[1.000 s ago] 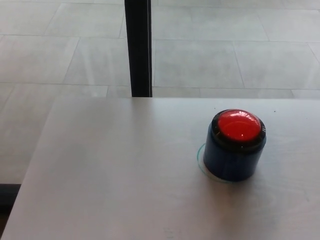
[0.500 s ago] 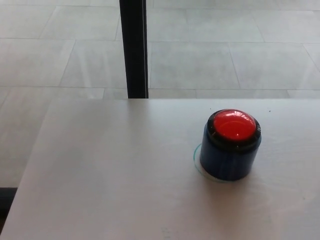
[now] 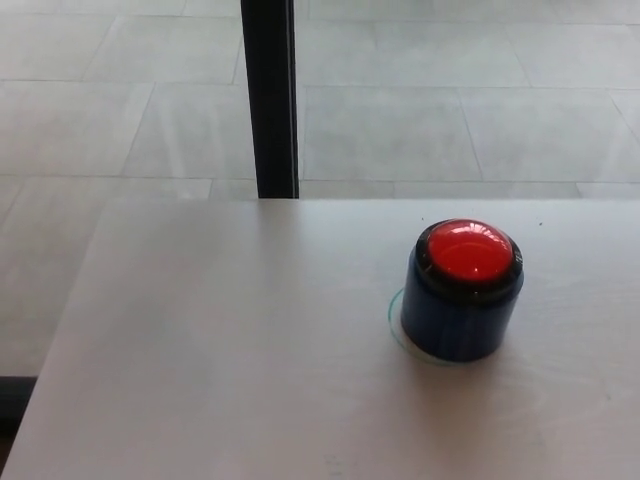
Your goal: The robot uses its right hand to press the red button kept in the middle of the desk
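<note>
Pale counter (image 3: 220, 340) before a tiled floor (image 3: 450, 120) and dark post (image 3: 270, 95); framing barely shifted from half a second ago. Red button (image 3: 467, 250), on its dark blue base, unmoved, toward the counter's right edge. Neither hand visible, so the fingers' state cannot be told.

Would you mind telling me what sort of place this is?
Probably an indoor lab or office test spot: a plain pale desk with one red button, a grey tiled floor beyond, and a black post.
</note>
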Robot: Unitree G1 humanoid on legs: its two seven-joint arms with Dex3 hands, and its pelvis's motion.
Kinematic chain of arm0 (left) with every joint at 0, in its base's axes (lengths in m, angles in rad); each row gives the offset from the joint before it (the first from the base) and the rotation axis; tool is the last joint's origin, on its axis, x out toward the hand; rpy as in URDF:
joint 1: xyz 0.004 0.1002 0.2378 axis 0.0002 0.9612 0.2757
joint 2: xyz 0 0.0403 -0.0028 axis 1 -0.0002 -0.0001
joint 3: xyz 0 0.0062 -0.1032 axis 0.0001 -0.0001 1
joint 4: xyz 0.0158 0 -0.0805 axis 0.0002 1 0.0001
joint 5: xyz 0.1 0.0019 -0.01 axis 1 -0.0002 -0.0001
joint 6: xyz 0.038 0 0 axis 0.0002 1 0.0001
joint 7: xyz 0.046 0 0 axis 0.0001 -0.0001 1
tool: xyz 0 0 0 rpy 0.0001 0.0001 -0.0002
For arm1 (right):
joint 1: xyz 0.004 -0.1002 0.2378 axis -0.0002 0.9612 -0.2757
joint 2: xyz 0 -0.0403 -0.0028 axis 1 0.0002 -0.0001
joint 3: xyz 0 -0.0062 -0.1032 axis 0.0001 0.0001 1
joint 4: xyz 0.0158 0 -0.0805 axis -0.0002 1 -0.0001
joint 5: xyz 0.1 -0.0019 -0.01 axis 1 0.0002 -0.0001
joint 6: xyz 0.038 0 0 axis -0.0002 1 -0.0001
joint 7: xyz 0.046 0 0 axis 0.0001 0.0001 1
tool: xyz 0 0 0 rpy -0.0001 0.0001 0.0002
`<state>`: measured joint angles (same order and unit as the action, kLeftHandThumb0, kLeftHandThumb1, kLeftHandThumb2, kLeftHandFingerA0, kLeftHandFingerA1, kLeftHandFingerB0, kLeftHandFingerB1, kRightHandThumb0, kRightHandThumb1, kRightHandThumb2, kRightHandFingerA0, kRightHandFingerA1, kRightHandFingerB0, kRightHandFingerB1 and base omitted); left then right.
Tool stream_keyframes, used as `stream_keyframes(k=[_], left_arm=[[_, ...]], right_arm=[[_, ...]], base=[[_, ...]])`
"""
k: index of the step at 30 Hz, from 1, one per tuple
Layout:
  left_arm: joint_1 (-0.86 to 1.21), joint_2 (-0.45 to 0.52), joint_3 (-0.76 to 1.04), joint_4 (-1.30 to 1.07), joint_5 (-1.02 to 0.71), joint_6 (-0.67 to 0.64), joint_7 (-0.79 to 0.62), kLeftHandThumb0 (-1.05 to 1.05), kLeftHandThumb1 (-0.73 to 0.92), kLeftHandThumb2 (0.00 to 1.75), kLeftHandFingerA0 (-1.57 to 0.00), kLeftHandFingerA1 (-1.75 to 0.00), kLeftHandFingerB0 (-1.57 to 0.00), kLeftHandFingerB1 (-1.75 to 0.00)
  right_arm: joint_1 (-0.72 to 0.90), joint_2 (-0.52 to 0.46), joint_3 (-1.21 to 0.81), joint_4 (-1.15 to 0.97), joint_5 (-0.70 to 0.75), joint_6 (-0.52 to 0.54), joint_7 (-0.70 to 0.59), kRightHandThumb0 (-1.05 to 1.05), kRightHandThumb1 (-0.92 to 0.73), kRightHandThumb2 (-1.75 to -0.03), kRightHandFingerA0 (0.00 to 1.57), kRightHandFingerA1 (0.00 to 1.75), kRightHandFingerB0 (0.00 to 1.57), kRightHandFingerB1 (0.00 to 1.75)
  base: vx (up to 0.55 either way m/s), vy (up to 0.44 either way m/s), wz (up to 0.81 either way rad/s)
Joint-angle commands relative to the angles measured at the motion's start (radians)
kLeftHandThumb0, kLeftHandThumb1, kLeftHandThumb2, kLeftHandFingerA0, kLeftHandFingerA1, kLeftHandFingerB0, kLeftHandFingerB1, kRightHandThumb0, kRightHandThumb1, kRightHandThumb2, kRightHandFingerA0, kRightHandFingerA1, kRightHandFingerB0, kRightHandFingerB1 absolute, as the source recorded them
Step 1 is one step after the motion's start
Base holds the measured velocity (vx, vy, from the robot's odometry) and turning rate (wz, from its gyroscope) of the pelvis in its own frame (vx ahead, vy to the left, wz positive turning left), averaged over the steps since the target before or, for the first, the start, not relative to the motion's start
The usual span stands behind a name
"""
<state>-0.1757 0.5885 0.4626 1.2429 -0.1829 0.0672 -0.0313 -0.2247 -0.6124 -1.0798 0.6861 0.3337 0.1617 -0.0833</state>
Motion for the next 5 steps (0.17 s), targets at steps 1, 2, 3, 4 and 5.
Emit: stream_keyframes(k=[1,2,3,4,5], left_arm=[[0.006,0.007,-0.001,-0.002,-0.007,0.002,0.004,-0.72,0.92,1.22,-0.38,-1.18,-0.24,-0.89],[0.010,0.009,-0.008,-0.004,0.000,-0.003,-0.005,-0.72,0.92,1.22,-0.38,-1.18,-0.24,-0.89],[0.002,0.007,0.013,0.003,-0.021,0.009,0.005,-0.73,0.92,1.17,-0.34,-1.15,-0.24,-0.89],[0.000,0.007,0.008,0.003,-0.016,0.010,0.009,-0.73,0.92,1.18,-0.39,-1.15,-0.26,-0.89],[-0.002,0.008,-0.003,0.001,-0.004,0.008,0.013,-0.73,0.92,1.18,-0.39,-1.15,-0.26,-0.89]], right_arm=[[0.073,0.109,-0.057,0.008,0.074,-0.090,-0.096,-0.47,-0.32,-1.53,1.35,1.61,0.88,1.05],[0.085,0.126,-0.060,0.005,0.080,-0.096,-0.094,-0.47,-0.32,-1.53,1.35,1.61,0.88,1.05],[0.112,0.171,-0.064,-0.009,0.091,-0.101,-0.092,-0.52,-0.46,-1.28,1.41,1.58,0.78,1.00],[0.124,0.189,-0.063,-0.022,0.097,-0.102,-0.092,-0.52,-0.50,-1.22,1.29,1.70,0.66,0.97],[0.135,0.208,-0.063,-0.040,0.103,-0.103,-0.092,-0.52,-0.50,-1.22,1.29,1.70,0.66,0.97]], base=[[0.00,0.000,0.00],[0.00,0.000,0.00],[0.00,0.000,0.00],[0.00,0.000,0.00],[0.00,0.000,0.00]])
